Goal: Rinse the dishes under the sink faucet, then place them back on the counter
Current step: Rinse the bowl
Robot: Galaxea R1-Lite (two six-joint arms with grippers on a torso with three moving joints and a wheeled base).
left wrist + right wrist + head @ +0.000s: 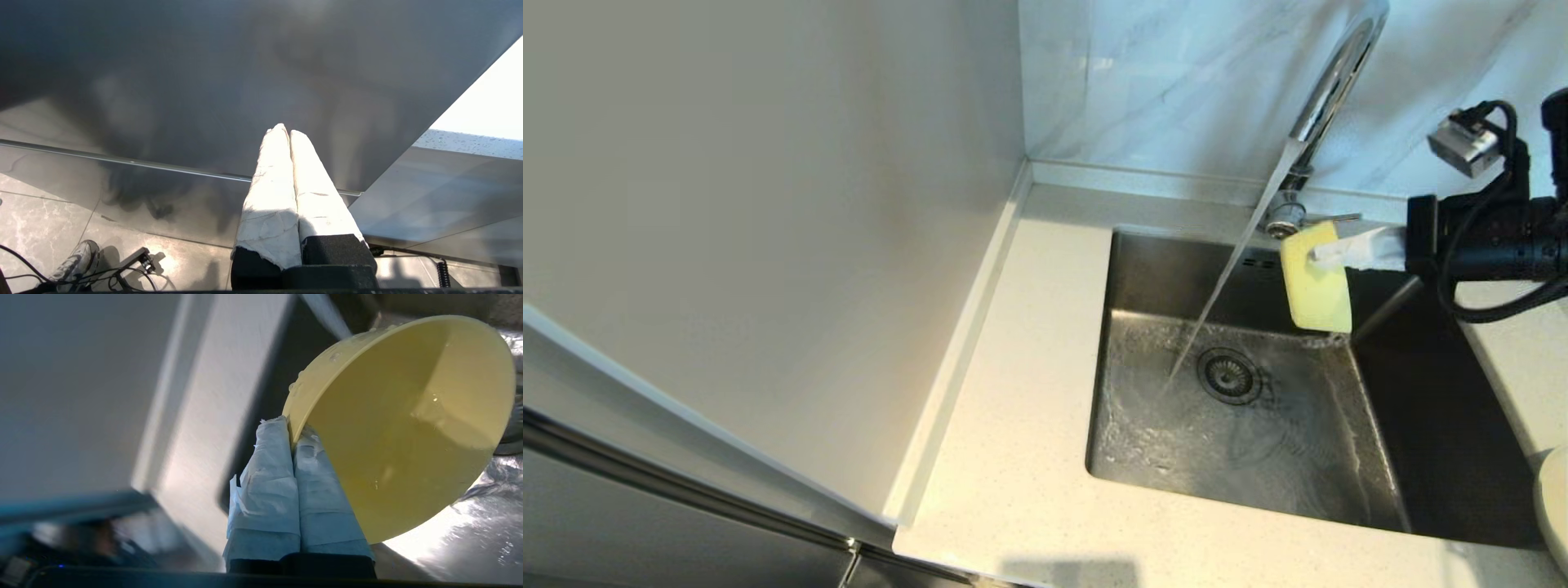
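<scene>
My right gripper [1319,255] is shut on the rim of the small pale-yellow bowl [1316,282], holding it tipped on its side over the back right of the steel sink [1372,490]. In the right wrist view the bowl [408,428] is wet, its rim pinched between my wrapped fingers [265,473]. Water runs from the chrome faucet [1327,98] in a slanted stream to the basin floor left of the round drain [1229,376], left of the bowl. My left gripper [286,132] is shut and empty, parked in front of the side wall left of the counter. The cream plate's edge [1553,506] shows at far right. The chopsticks are out of view.
The speckled counter [1021,367] surrounds the sink, with a pale side wall [768,204] at left and marble tiles [1176,73] behind. The basin floor is wet. In the left wrist view, a cabinet front [204,81], floor tiles and cables [135,261] lie below.
</scene>
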